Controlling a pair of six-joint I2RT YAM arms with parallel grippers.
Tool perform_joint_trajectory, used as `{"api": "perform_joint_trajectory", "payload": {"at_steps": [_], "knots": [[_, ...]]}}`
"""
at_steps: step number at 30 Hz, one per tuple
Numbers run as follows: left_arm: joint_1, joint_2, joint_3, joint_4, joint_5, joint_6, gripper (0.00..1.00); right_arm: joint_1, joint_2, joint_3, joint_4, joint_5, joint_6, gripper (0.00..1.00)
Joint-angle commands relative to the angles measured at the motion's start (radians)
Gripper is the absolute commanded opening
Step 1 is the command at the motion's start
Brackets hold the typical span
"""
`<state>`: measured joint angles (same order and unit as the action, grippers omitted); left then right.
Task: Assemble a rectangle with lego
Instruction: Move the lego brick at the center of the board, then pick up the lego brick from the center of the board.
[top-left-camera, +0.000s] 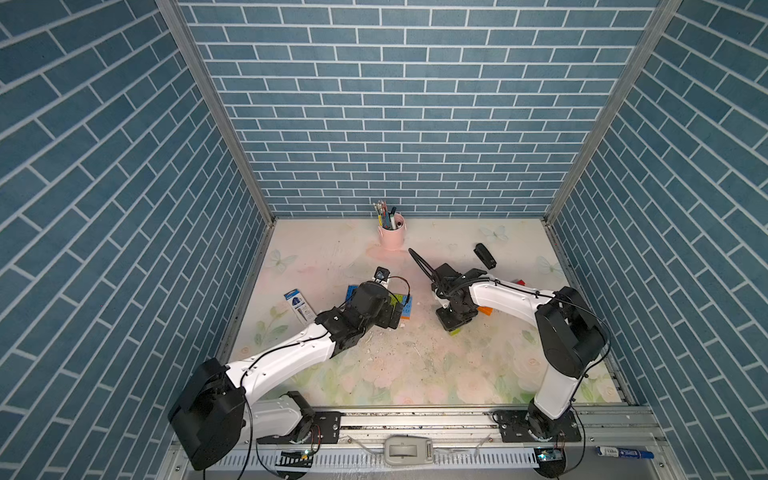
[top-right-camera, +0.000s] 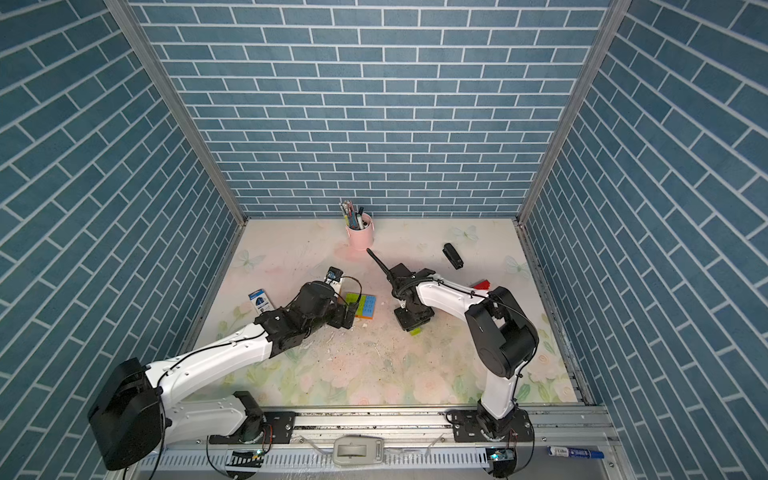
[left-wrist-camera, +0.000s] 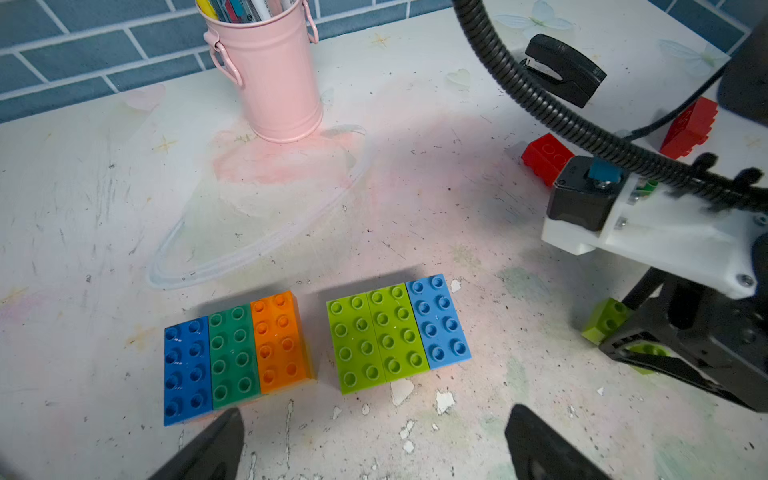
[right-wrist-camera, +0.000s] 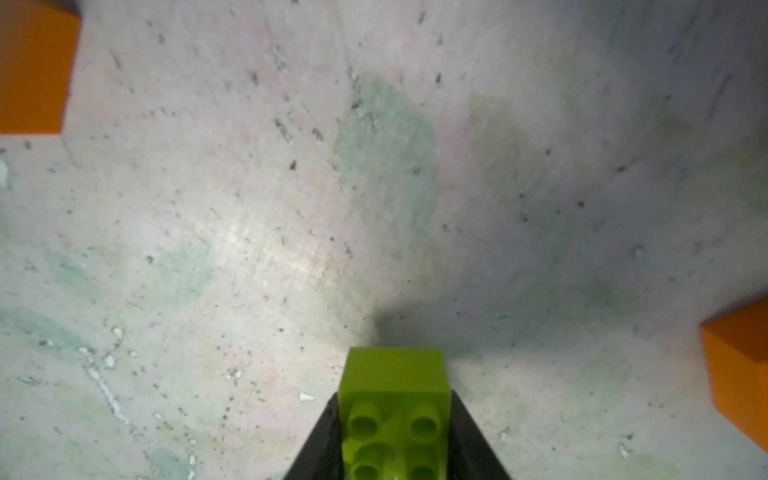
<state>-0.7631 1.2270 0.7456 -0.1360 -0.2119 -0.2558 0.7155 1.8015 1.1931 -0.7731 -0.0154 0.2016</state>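
The lego lies in two flat groups in the left wrist view: a blue, green and orange row (left-wrist-camera: 237, 357) and, a small gap to its side, a lime, lime and light-blue row (left-wrist-camera: 395, 332). My left gripper (left-wrist-camera: 376, 436) hovers just short of them, open, with nothing between its fingers. My right gripper (right-wrist-camera: 395, 401) is shut on a lime brick (right-wrist-camera: 395, 411), studs toward the camera, low over the table. In both top views that brick (top-left-camera: 455, 331) (top-right-camera: 414, 330) peeks out under the right gripper. Two red bricks (left-wrist-camera: 544, 158) (left-wrist-camera: 692, 124) lie beyond the right arm.
Orange bricks (right-wrist-camera: 33, 70) (right-wrist-camera: 739, 374) sit on either side of the right gripper. A pink pen cup (top-left-camera: 391, 232) stands at the back wall, a black stapler (top-left-camera: 485, 254) at the back right, and a blue card pack (top-left-camera: 298, 305) at the left.
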Motion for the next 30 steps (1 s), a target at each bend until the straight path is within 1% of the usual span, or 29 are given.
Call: {"api": "perform_joint_trajectory", "payload": {"at_steps": [1, 4, 6, 8, 11, 13, 16, 19, 20, 21, 24, 26, 30], "knots": [[0.004, 0.000, -0.002, 0.016, 0.003, -0.006, 0.99, 0.000, -0.020, -0.007, -0.011, 0.011, -0.048, 0.50], [0.004, 0.011, 0.010, 0.006, 0.001, 0.003, 0.99, -0.001, -0.049, -0.008, -0.032, 0.019, -0.051, 0.56], [0.004, 0.011, 0.019, -0.001, -0.001, 0.008, 0.99, -0.009, -0.084, -0.003, -0.042, 0.013, -0.024, 0.57], [0.001, 0.011, 0.031, -0.014, 0.000, 0.016, 0.99, -0.049, -0.143, -0.012, -0.043, 0.018, 0.019, 0.57], [-0.040, 0.040, 0.056, -0.022, 0.006, 0.043, 0.99, -0.186, -0.224, -0.052, -0.040, 0.042, 0.074, 0.55], [-0.109, 0.105, 0.096, -0.023, 0.013, 0.075, 0.99, -0.274, -0.239, -0.087, -0.020, 0.024, 0.086, 0.55], [-0.211, 0.226, 0.179, -0.020, 0.034, 0.094, 0.99, -0.363, -0.209, -0.112, 0.054, -0.030, 0.108, 0.56], [-0.278, 0.313, 0.242, 0.002, 0.064, 0.068, 0.99, -0.420, -0.179, -0.103, 0.114, -0.066, 0.116, 0.58], [-0.287, 0.330, 0.249, 0.016, 0.075, 0.057, 0.99, -0.432, -0.165, -0.092, 0.129, -0.066, 0.114, 0.59], [-0.294, 0.346, 0.256, 0.031, 0.087, 0.042, 0.99, -0.442, -0.143, -0.075, 0.131, -0.096, 0.107, 0.60], [-0.301, 0.370, 0.261, 0.049, 0.106, 0.017, 0.99, -0.452, -0.073, -0.028, 0.124, -0.100, 0.082, 0.61], [-0.301, 0.371, 0.259, 0.048, 0.098, 0.022, 0.99, -0.457, -0.043, -0.019, 0.139, -0.107, 0.076, 0.62], [-0.298, 0.366, 0.256, 0.024, 0.055, 0.055, 0.99, -0.460, -0.002, -0.012, 0.149, -0.178, 0.083, 0.62]]}}
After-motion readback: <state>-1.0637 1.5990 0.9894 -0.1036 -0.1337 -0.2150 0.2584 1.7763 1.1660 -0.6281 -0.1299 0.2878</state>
